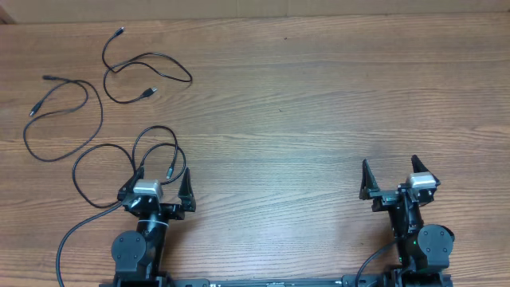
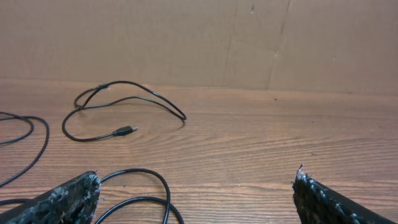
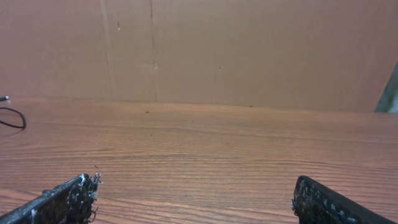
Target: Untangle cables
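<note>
A wood-grain table fills the overhead view, its brown boards running side to side. Along the table's far edge stands a plain cardboard wall, creased by vertical folds. Above the table's far right end, a grey-green sliver shows, too little to identify.

Far cable, left cable and near cable, all thin and black, lie in loose loops on the left of the bench, plug ends free.
</note>
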